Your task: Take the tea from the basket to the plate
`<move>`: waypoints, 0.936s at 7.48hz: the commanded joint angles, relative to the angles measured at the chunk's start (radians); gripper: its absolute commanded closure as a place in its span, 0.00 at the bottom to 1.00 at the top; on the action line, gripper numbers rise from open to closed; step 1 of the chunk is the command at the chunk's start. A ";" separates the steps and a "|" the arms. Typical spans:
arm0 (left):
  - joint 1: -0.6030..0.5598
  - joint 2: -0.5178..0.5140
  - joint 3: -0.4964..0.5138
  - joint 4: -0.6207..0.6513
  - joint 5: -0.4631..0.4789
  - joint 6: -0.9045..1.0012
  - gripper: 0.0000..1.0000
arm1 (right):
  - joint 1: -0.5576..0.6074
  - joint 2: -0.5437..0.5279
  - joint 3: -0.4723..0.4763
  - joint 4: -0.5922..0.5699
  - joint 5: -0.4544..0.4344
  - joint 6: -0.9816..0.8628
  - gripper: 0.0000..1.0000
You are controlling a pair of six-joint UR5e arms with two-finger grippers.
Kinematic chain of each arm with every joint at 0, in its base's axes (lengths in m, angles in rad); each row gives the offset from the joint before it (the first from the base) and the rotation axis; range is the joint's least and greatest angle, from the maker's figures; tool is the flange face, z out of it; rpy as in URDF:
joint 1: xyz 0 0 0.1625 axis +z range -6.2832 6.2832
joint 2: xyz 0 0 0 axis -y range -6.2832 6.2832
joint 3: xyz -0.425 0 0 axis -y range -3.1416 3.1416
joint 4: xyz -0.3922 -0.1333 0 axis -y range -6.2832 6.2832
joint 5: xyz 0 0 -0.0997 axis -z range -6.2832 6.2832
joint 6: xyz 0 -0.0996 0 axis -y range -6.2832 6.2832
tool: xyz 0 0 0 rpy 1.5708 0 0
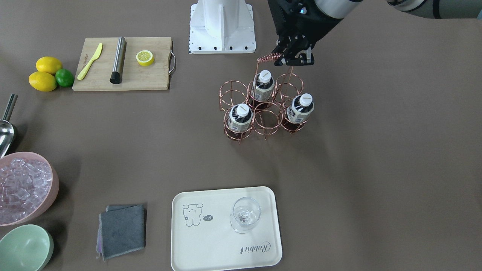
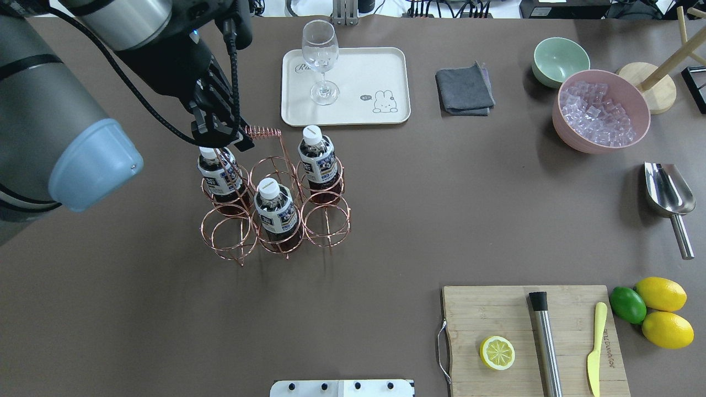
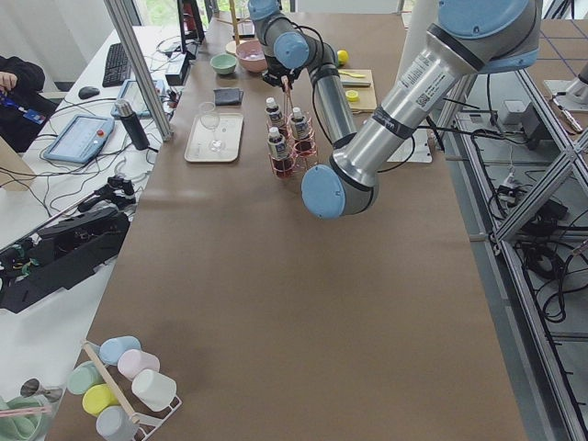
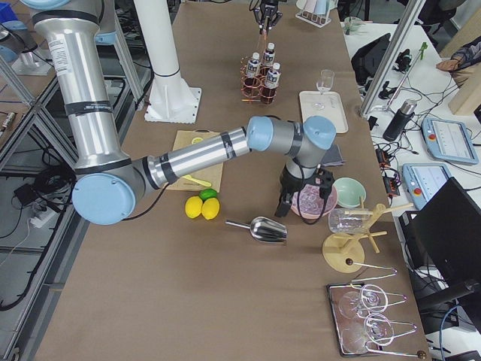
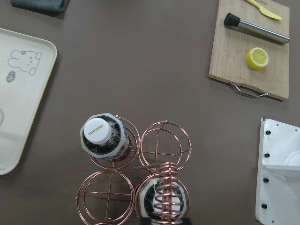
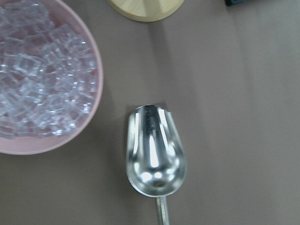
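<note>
The copper wire basket hangs from my left gripper above the table with three tea bottles in it. My left gripper is above the basket's back, shut on one end of the coiled handle. In the overhead view the left gripper sits by the coil, above one tea bottle. The left wrist view shows the coil over one capped bottle and another bottle beside it. The cream plate lies apart from the basket. My right gripper shows only in the exterior right view; I cannot tell its state.
A wine glass stands on the plate. A grey cloth, a pink bowl of ice and a green bowl lie beside it. A metal scoop lies under the right wrist. A cutting board holds a half lemon.
</note>
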 commanded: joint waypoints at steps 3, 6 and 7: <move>0.047 -0.023 0.074 -0.151 0.000 -0.077 1.00 | -0.195 0.247 0.031 -0.091 0.154 0.435 0.00; 0.055 -0.020 0.070 -0.156 0.000 -0.077 1.00 | -0.238 0.271 0.038 -0.081 0.213 0.542 0.00; 0.056 -0.020 0.071 -0.156 0.000 -0.077 1.00 | -0.249 0.274 0.037 -0.080 0.245 0.543 0.00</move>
